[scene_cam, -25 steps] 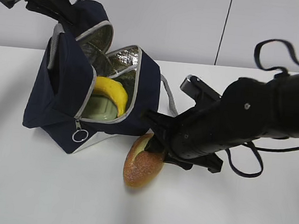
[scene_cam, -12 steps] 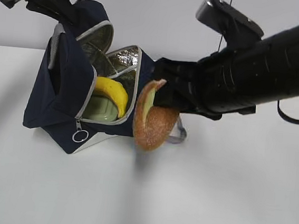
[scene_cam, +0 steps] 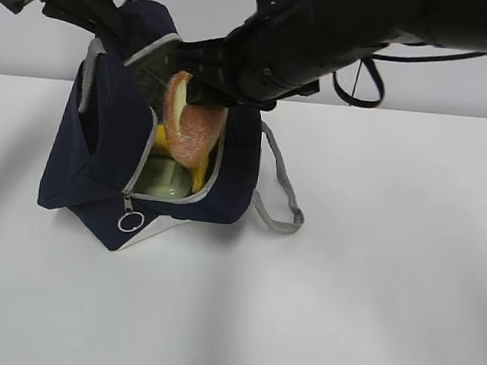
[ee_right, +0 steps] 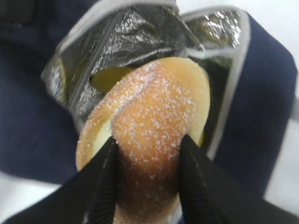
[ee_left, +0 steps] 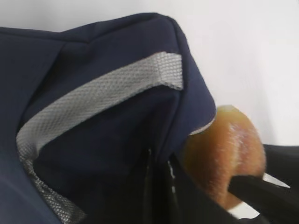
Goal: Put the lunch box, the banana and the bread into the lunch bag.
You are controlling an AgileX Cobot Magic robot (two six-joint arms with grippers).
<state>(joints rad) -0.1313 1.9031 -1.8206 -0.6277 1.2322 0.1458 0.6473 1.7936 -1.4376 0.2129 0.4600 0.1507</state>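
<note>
The right arm's jaws hold the bread (scene_cam: 191, 130) over the open lunch bag (scene_cam: 101, 143), above the banana (scene_cam: 197, 176).

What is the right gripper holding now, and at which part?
The right gripper holds the bread, its jaws clamped on the two sides of the roll's upper half.

bread (scene_cam: 194, 130) over open lunch bag (scene_cam: 100, 151) | banana (scene_cam: 198, 176), lunch box (scene_cam: 164, 179) inside

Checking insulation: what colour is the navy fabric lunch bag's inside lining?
Crinkled silver foil lining, clearest in the right wrist view.
</note>
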